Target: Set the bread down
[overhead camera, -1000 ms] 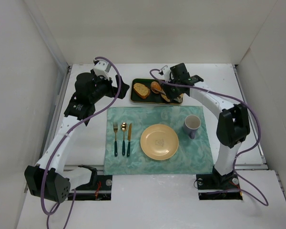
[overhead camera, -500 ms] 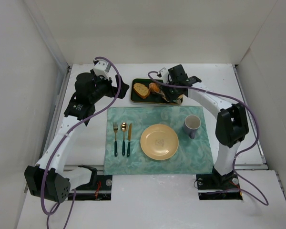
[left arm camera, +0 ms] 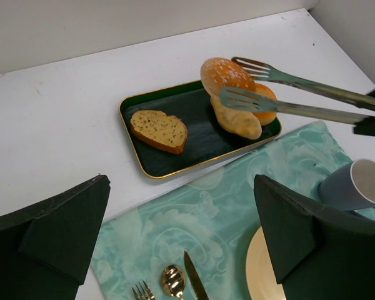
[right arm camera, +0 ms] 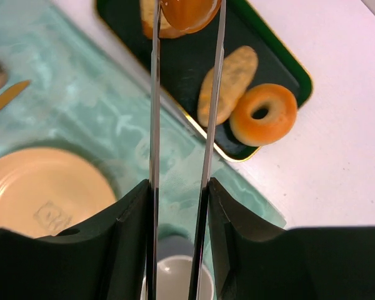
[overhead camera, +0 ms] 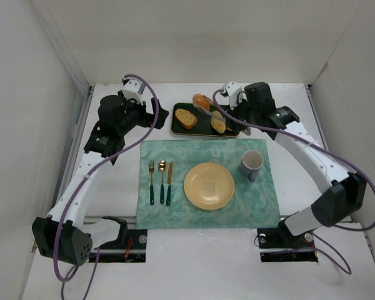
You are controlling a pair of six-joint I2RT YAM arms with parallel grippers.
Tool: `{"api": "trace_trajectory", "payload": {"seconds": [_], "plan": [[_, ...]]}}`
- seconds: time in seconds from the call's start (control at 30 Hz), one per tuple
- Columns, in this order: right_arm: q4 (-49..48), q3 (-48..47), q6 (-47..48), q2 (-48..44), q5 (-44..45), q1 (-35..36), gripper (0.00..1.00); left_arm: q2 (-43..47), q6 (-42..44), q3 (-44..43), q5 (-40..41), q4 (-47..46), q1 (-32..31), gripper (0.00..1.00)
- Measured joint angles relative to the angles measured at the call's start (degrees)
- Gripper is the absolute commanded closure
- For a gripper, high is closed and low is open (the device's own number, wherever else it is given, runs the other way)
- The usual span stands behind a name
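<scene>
The bread is a small round glossy orange-brown bun [overhead camera: 200, 100]. It is clamped between the tips of metal tongs [left arm camera: 287, 107] and held above the far edge of the dark green tray [overhead camera: 201, 127]. It also shows in the left wrist view [left arm camera: 225, 75] and the right wrist view [right arm camera: 187, 12]. My right gripper [right arm camera: 178, 187] is shut on the tongs' handles [right arm camera: 154, 125], and it shows in the top view [overhead camera: 239, 103]. My left gripper [left arm camera: 181, 225] is open and empty, left of the tray, and it shows in the top view [overhead camera: 156, 114].
On the tray lie a bread slice [left arm camera: 159, 128], a pale oval roll [right arm camera: 228, 84] and a ring donut [right arm camera: 262, 114]. On the teal placemat [overhead camera: 237, 200] are a yellow plate [overhead camera: 209, 185], a grey cup [overhead camera: 252, 162], and a fork, spoon and knife [overhead camera: 160, 181].
The right arm has pulled back to the right and risen. The tongs have lifted the bun off the tray. The left arm has not moved.
</scene>
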State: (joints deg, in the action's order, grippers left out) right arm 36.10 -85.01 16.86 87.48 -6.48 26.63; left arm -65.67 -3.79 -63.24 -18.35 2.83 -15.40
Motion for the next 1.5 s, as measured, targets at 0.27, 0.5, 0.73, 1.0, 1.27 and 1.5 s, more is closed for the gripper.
{"api": "trace_trajectory", "payload": {"seconds": [0.27,0.5,0.73,1.0,1.27,1.5], "plan": [[9.01,10.88,12.5,-16.09,-11.8,0.09,0.66,0.0,0.2,0.0,0.22,0.0,0.0,0.0],[16.2,23.12,27.23,-27.21,-16.55,0.09,0.68,0.0,0.33,-0.02,0.35,0.0,0.0,0.0],[18.82,31.52,36.89,-30.51,-17.38,0.09,0.68,-0.02,0.33,-0.02,0.37,0.0,0.0,0.0],[19.15,34.62,41.9,-30.58,-18.36,0.09,0.6,0.0,0.33,0.0,0.35,0.0,0.0,0.0],[19.34,34.69,43.08,-30.58,-18.27,0.09,0.45,0.0,0.33,-0.02,0.37,0.0,0.0,0.0],[19.54,34.97,43.45,-30.58,-18.18,0.09,0.43,0.0,0.33,-0.02,0.35,0.0,0.0,0.0]]}}
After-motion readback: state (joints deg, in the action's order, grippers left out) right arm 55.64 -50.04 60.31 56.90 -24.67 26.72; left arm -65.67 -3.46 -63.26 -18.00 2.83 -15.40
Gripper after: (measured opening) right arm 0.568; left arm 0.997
